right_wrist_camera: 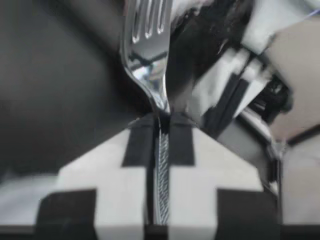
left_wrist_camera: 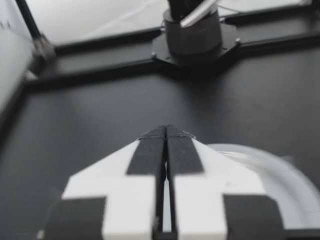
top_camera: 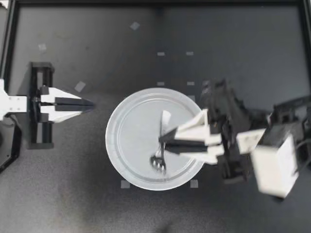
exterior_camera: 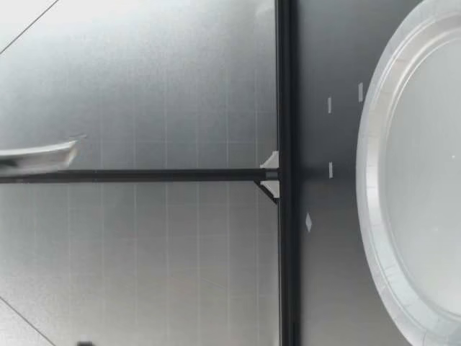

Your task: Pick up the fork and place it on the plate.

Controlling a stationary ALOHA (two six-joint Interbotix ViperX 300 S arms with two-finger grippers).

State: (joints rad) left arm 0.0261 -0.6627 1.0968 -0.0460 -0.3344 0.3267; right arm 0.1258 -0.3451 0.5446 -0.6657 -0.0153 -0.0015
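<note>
My right gripper (top_camera: 163,141) hangs over the white paper plate (top_camera: 131,136) in the middle of the table, shut on the metal fork (top_camera: 158,162) at its neck. The tines point toward the plate's near rim and the handle toward its far rim. Looking along the right gripper (right_wrist_camera: 160,120), the fork (right_wrist_camera: 147,55) is pinched between both pads with its tines sticking out ahead. A silvery tip (exterior_camera: 43,155), probably the fork's end, shows high above the plate (exterior_camera: 418,180), on which nothing lies. My left gripper (top_camera: 90,103) rests shut and empty, left of the plate (left_wrist_camera: 280,185).
Small tape marks (top_camera: 79,86) dot the dark table around the plate. A black frame rail (top_camera: 155,3) borders the table. A black stand (top_camera: 41,104) sits under my left arm. My right arm's base (left_wrist_camera: 192,30) stands across the table from the left gripper.
</note>
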